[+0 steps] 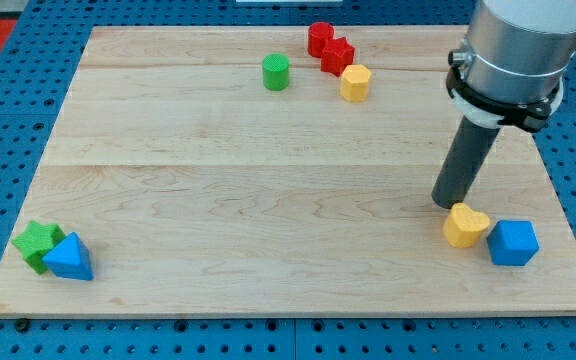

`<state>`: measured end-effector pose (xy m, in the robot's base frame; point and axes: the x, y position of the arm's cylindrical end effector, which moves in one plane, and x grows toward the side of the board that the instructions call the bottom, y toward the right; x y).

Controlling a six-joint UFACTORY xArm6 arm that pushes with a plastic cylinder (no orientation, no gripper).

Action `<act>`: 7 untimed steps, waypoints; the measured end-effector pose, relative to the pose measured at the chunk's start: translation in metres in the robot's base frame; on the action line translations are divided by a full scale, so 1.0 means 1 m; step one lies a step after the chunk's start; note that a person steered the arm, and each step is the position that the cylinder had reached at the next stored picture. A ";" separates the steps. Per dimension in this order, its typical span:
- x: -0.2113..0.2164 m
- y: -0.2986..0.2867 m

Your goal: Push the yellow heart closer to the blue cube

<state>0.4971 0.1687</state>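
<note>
The yellow heart (465, 226) lies near the view's bottom right on the wooden board. The blue cube (513, 242) sits just to its right, a small gap apart. My tip (446, 203) rests on the board right at the heart's upper left edge, touching or almost touching it. The rod rises from there up to the grey arm body at the view's top right.
A yellow hexagon block (355, 82), two red blocks (329, 48) and a green cylinder (276, 72) stand near the view's top. A green star (36, 243) and a blue triangular block (69, 257) sit together at the bottom left. The board's right edge (568, 215) is near the cube.
</note>
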 end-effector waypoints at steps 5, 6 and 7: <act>-0.024 0.013; -0.009 0.013; 0.003 0.005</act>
<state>0.4996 0.1739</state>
